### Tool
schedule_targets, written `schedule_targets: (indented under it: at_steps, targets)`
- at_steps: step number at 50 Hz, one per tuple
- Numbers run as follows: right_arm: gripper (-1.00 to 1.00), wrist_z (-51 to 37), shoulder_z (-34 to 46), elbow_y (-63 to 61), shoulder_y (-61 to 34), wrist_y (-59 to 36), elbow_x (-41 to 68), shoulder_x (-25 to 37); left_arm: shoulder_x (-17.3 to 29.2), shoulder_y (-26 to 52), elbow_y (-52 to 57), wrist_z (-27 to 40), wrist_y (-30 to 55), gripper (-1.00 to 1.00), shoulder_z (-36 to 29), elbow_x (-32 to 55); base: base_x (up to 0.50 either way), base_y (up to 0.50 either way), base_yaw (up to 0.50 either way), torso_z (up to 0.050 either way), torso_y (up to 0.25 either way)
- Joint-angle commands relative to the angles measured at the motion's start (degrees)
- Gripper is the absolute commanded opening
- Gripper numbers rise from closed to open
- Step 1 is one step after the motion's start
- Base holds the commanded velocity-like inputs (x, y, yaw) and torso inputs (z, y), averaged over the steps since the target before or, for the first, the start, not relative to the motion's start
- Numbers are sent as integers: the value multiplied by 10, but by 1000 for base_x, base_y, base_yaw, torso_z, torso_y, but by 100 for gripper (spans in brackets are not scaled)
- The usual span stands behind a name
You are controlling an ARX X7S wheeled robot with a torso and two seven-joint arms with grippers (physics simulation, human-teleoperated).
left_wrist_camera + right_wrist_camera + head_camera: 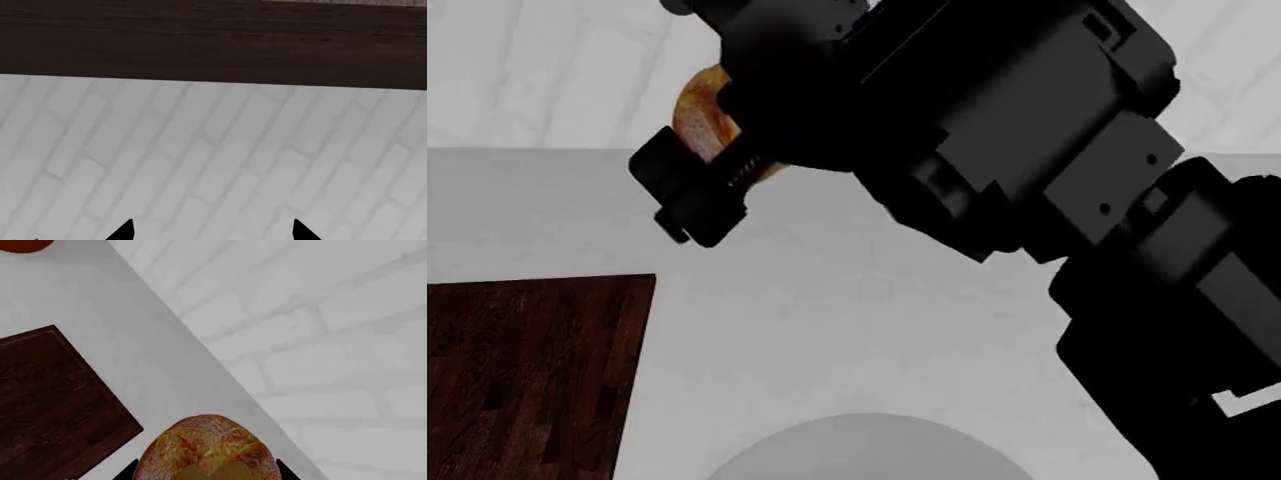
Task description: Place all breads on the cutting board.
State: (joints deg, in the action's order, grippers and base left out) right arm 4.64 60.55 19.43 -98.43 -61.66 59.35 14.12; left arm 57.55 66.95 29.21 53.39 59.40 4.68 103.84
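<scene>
The right gripper [207, 475] has the small round golden-brown loaf [208, 450] between its two black fingertips, one tip showing on each side of the crust, so the jaws stand about a loaf's width apart and appear closed on it. In the head view the same loaf [701, 120] peeks out at about ten o'clock from behind the bulky black right arm [988, 150], up against the pale brick-patterned wall [547, 70] and apparently lifted off the white counter [827, 330], though the arm hides most of it.

The flat rectangular cutting board of dark reddish-brown wood [527, 380] lies at about eight o'clock in the head view, well apart from the loaf, and the part of it that shows carries nothing. The right wrist view shows that board [53, 400] bare as well. A round grey plate [868, 450] sits at six o'clock, its visible part holding nothing. An orange-red rounded thing [23, 245] shows only as a sliver on the counter beyond the board; I cannot tell what it is.

The left gripper [213, 231] shows only two black fingertips spread wide apart, with nothing between them, facing the brick wall and a dark wooden band [213, 45].
</scene>
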Motion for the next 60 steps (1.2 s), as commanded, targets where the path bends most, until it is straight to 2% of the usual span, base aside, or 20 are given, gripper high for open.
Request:
schedule_targets:
  at_steps: [1,8,13,17,45,60]
  targets:
    - [-100,97,41,110,13,77,-50,-90,15,20,-3,9,4,100,-6,14,0,0,0,0,0]
    - [-100,140,80,188,15,128,-57,-141,18,19,2,15,2,100,-8,16,0,0,0,0,0]
    - [-100,114,235,201,-14,216,104,-141,24,30,1,21,5,100,-14,24,0,0,0,0,0]
    - [-100,103,279,191,-17,247,159,-141,31,25,4,23,4,100,-8,27,0,0,0,0,0]
    - [-100,89,289,86,18,245,202,-141,49,55,5,43,5,100,-27,50,0,0,0,0,0]
    - [-100,76,288,66,71,236,164,-141,64,44,14,49,-1,100,-14,63,0,0,0,0,0]
